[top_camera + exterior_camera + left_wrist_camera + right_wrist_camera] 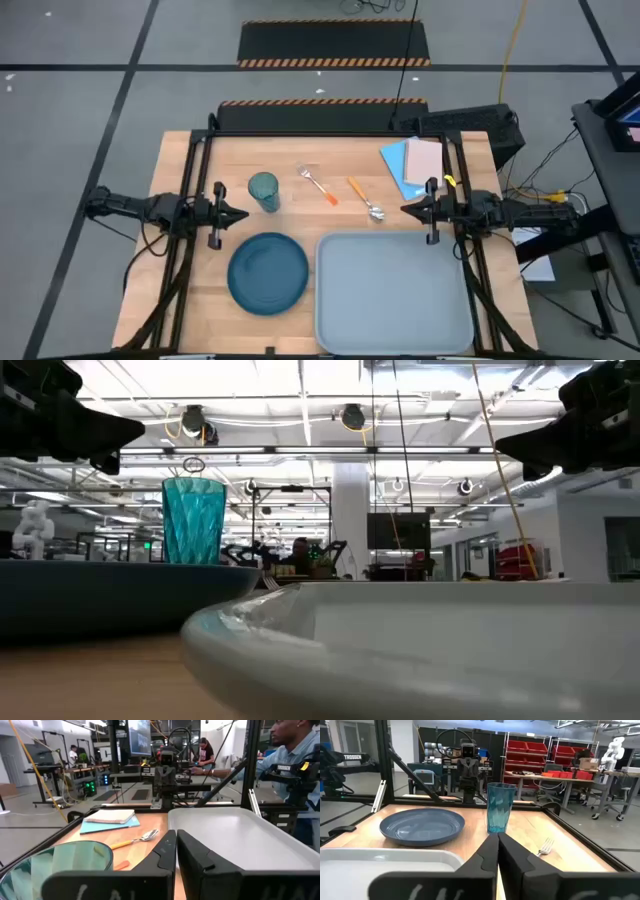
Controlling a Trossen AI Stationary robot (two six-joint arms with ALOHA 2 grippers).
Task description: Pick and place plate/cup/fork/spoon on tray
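Four items were waiting on the wood when I checked my feeds, and none had reached the tray (395,300) — so I judged the job at its very first pick. Going left to right: my left gripper (243,214) hovered at the table's left edge with its fingers pressed together, holding nothing. Just beside it stood the cup (264,191), upright, translucent teal with faceted sides, and nearer me lay the plate (268,272), dark blue, flat on the table just beside the tray's left rim. Toward the middle lay the fork (318,186) and the spoon (365,198), both orange-handled and angled, near each other but apart. My right gripper (406,210) hung at the right edge, above the tray's far corner, also closed and empty. Next, I reckoned, one claw would have to spread and descend on an item — the cup looked nearest the left one.
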